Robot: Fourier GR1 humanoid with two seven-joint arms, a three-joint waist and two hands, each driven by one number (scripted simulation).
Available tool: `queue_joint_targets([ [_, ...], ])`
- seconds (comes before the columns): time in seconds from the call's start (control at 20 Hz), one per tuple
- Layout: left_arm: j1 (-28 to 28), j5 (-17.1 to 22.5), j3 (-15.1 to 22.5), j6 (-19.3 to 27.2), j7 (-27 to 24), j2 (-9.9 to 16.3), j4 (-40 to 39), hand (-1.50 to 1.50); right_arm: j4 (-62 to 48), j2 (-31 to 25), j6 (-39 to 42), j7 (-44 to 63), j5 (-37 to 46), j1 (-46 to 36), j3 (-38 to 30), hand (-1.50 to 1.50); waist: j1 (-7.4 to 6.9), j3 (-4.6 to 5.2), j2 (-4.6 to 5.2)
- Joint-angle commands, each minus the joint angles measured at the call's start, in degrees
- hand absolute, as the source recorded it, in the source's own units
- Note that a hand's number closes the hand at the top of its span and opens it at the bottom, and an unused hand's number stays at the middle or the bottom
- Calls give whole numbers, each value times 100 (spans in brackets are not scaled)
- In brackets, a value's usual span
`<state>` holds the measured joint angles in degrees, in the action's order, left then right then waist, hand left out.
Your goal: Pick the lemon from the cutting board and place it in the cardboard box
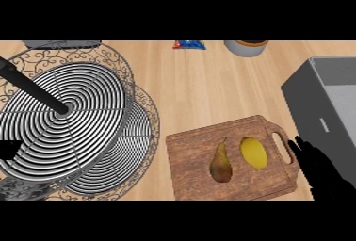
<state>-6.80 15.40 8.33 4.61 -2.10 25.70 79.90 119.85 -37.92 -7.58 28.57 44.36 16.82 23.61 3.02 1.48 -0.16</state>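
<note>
A yellow lemon point(253, 152) lies on the right half of a wooden cutting board point(233, 159), next to a brown-green pear point(220, 163). My right hand point(316, 162) stands open at the board's right edge, beside its handle slot, fingers straight and pointing up, not touching the lemon. At the right edge of the view stands a grey box point(327, 106), the only box in sight, with its open top facing up. My left hand shows only as a dark shape point(7, 149) at the far left edge, in front of the wire stand.
A large tiered wire basket stand point(69, 124) with a black centre pole fills the left side. A grey cup point(246, 47) and a blue-red packet point(189, 44) sit at the counter's far edge. Bare wood lies between the stand and the box.
</note>
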Motion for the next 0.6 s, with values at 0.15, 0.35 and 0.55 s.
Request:
queue_joint_targets([
  [0.15, -676, -474, 855, -237, 112, -294, 449, 0, 997, 348, 1087, 1639, 2, -129, 420, -150, -132, -130, 9],
  [0.35, -637, -511, 876, -324, -121, -398, 100, 0, 805, 872, 1159, 2107, 248, -571, 686, -150, -246, -138, 34],
  [0.55, -778, -489, 814, -340, 71, -288, 241, 0, 756, 1087, 1454, 2516, 288, -876, 774, -150, -285, -142, 23],
])
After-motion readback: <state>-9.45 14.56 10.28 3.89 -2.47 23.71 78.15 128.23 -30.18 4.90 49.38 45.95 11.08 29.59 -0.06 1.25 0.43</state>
